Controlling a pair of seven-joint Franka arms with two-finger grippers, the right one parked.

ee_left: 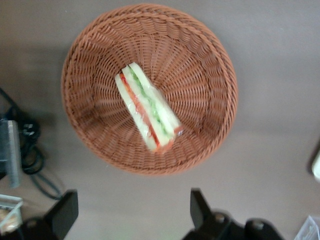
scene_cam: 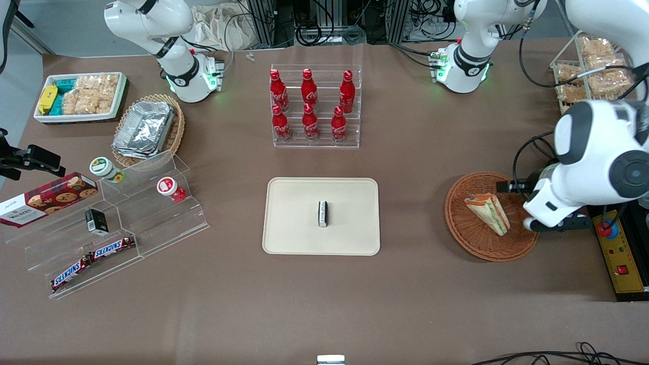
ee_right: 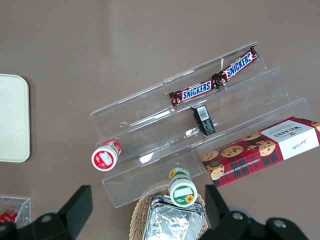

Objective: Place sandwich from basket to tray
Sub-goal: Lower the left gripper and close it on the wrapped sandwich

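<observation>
Overhead, claw (ee_left: 131, 212) agape above sandwich (ee_left: 147, 107).

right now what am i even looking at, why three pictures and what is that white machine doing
Two white robot arms stand at a brown table. One picture looks at them from the front; the others come from cameras on each arm's wrist. The working arm's claw hangs open above a round wicker basket, holding nothing. In the basket lies a wrapped sandwich, meant for the beige tray mid-table, where a small dark object already sits. Cola bottles stand farther from the front camera.
</observation>
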